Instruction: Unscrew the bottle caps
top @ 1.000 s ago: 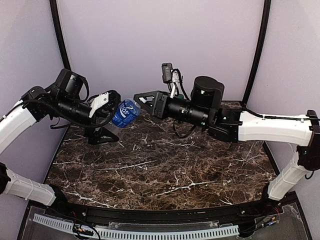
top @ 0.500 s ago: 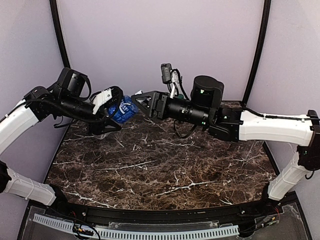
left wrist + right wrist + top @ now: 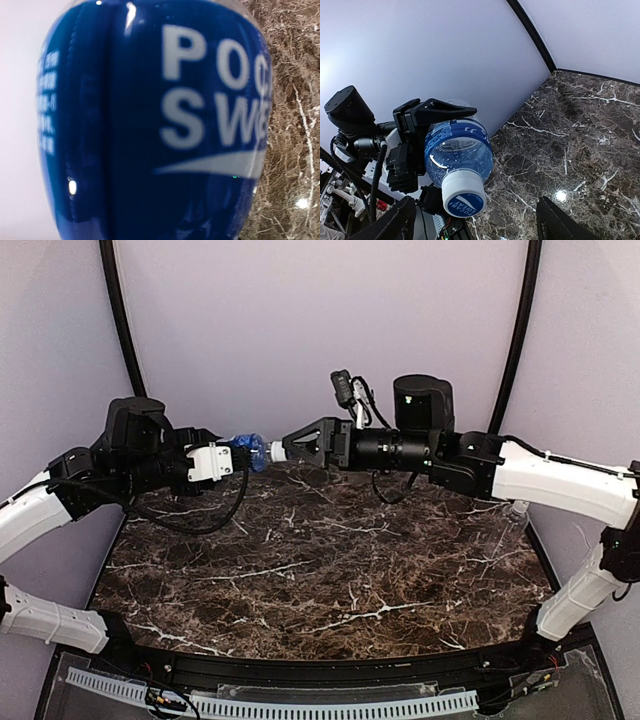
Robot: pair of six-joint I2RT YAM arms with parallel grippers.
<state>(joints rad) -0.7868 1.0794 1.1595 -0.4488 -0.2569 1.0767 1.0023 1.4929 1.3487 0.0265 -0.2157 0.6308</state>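
Note:
A clear bottle with a blue label (image 3: 248,447) is held level in the air above the back left of the table. My left gripper (image 3: 235,450) is shut on its body. The label (image 3: 165,125) fills the left wrist view and hides that gripper's fingers. The bottle's cap (image 3: 463,194), white with a blue top, points at my right gripper (image 3: 475,225). That gripper is open, with one finger (image 3: 395,222) on each side of the cap and neither touching it. In the top view the cap (image 3: 274,452) sits right at the right gripper (image 3: 286,451).
The dark marble table (image 3: 320,570) lies below both arms. A small clear thing, perhaps another bottle (image 3: 516,512), shows at the table's right edge behind the right forearm. Pale walls and black corner posts (image 3: 515,340) close in the back.
My left gripper has shut on the bottle and turned it level, with the cap to the right. My right gripper has let go, opened and backed off slightly to the right.

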